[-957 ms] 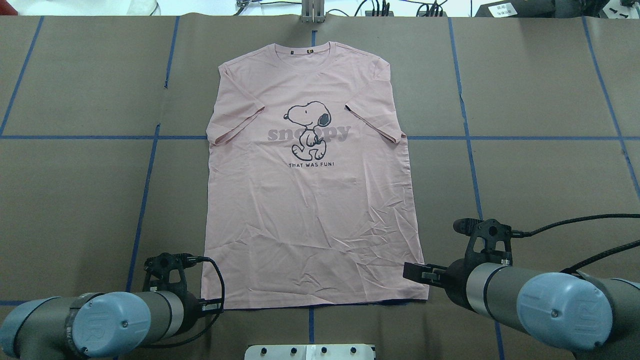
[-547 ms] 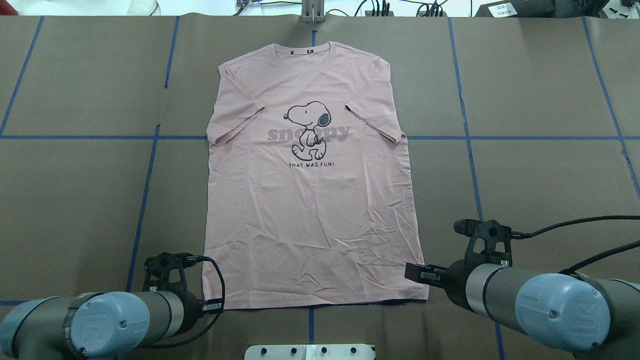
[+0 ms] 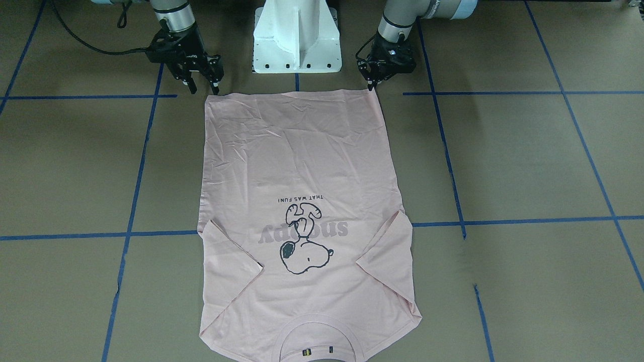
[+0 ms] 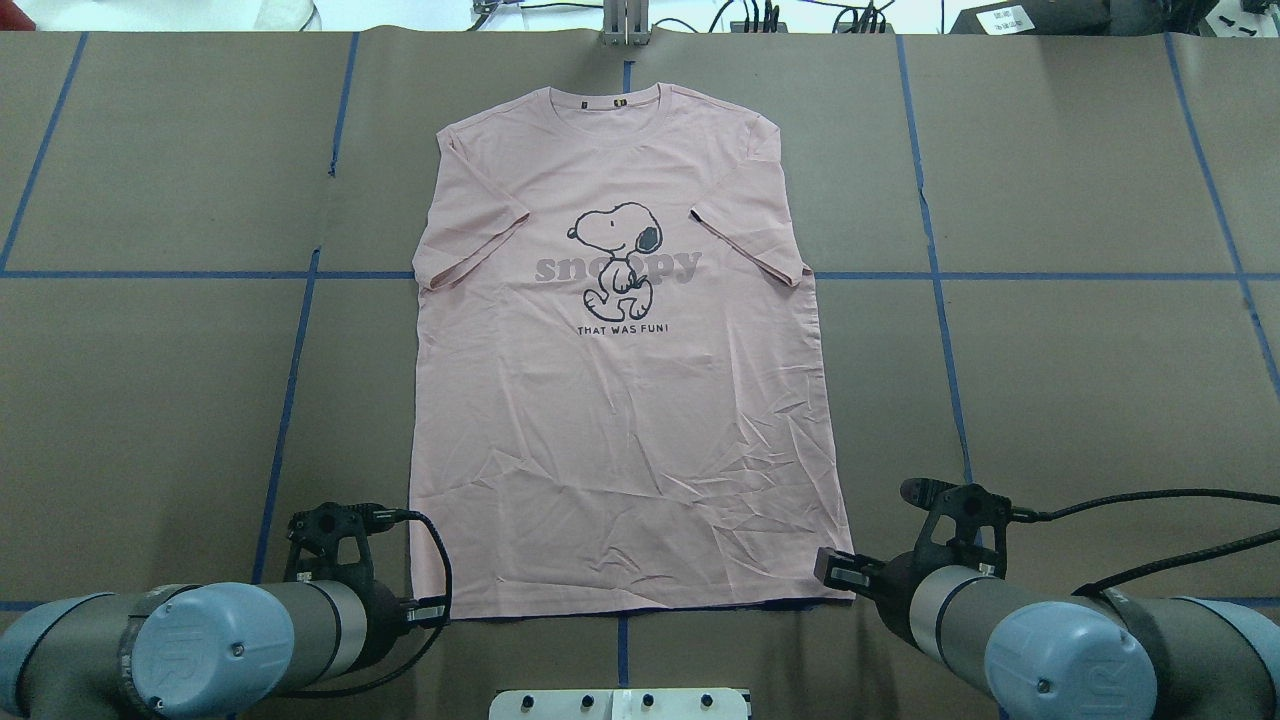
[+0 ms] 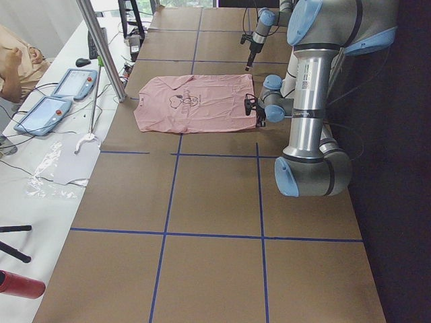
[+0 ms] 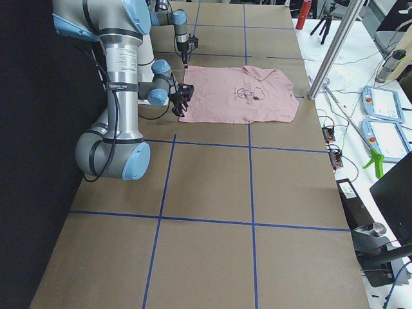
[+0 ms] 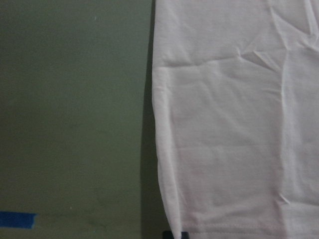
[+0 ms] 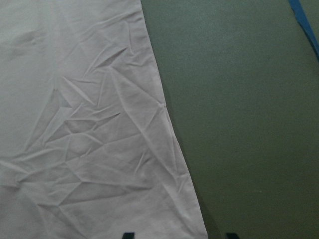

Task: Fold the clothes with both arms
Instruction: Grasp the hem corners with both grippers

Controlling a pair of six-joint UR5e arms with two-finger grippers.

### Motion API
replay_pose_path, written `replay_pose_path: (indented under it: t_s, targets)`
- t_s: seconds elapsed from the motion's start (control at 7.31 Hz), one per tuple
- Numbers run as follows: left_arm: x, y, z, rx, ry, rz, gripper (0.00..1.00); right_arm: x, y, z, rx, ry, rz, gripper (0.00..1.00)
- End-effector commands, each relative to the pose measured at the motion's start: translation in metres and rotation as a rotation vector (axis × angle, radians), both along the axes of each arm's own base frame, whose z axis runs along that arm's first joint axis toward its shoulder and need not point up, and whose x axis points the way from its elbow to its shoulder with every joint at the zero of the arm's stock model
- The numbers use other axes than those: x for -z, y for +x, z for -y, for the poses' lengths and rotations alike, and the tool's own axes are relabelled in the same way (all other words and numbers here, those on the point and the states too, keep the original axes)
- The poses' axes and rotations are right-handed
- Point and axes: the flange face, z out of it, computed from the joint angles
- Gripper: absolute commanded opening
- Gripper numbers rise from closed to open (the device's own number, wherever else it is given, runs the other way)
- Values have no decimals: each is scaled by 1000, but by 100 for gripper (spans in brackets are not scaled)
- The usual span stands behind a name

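Note:
The pale pink T-shirt [image 4: 620, 420] lies flat on the table with the Snoopy print up and the collar [image 4: 604, 100] at the far side. It also shows in the front view [image 3: 302, 161]. My left gripper [image 3: 371, 86] stands at the near left hem corner, its jaws closed together on the cloth edge [image 7: 199, 219]. My right gripper [image 3: 204, 89] is open over the near right hem corner. In the right wrist view its fingertips [image 8: 128, 235] straddle that corner of the shirt [image 8: 89, 124].
The table is covered in brown paper [image 4: 1080, 350] with a grid of blue tape lines [image 4: 290, 380]. The robot's white pedestal [image 3: 297, 35] stands just behind the hem. Tablets and cables [image 5: 57, 94] lie beyond the far table edge.
My right gripper has moved back toward the robot, down to the near right hem corner. The left arm has stayed put. The shirt's near left corner has shifted slightly inward.

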Motion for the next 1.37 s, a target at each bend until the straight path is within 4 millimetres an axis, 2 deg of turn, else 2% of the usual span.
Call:
replay_pose_path:
  t_s: [0.0,0.27,0.41,0.55,1.23]
  targets:
    - [3,0,-1,-1,1,-7,0,-11,-13,-6,-18,20,-23,66]
    - [7,-2,-1,-1,2,-15,0,-24,-24,-9,-25,34,-47,66]
    - [8,-2,-2,-3,2,-18,0,-23,-28,-10,-26,37,-46,65]
    - [9,-3,-2,-2,1,-19,0,-22,-32,-12,-30,37,-42,60]
    - [11,-2,-3,-4,0,-24,0,-28,-39,-23,-32,46,-50,58]
